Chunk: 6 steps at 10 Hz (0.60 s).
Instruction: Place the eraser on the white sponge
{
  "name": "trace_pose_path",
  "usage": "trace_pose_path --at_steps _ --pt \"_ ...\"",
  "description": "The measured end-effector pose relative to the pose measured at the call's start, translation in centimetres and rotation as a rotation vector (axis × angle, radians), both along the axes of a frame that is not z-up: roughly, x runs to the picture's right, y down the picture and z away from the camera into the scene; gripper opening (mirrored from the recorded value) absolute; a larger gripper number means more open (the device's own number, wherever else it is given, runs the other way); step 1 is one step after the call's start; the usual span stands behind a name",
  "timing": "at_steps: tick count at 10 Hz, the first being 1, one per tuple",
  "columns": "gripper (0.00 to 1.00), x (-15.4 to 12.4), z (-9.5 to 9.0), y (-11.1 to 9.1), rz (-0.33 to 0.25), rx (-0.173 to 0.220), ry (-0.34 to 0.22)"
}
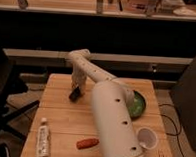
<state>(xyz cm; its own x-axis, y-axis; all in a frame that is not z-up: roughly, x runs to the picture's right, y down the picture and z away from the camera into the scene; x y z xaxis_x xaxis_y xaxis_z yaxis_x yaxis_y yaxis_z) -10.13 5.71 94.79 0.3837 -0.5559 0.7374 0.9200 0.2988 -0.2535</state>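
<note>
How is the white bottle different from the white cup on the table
The white bottle lies on its side at the table's front left; the white cup stands upright at front right, mouth open. The bottle is long and slim, the cup short and round. Both are white. The gripper hangs far from both.

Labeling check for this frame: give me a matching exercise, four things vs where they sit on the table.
Things:
1. gripper
2. white plastic bottle
3. green bowl
4. white cup

Places:
A. right side of the table, partly behind the arm
B. near left corner, lying flat
C. far left part, low over the wood
D. near right corner, beside the arm

Pairs: 1-C, 2-B, 3-A, 4-D
</note>
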Motion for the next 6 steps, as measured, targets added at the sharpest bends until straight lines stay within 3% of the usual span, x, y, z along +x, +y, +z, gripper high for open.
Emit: trace_pose_path --at_steps 4,6 --pt "0.00 0.4 -0.8 -0.5 -0.005 0.008 -0.007" --pt "0.00 2.0 -2.1 -1.4 0.003 0.017 0.001"
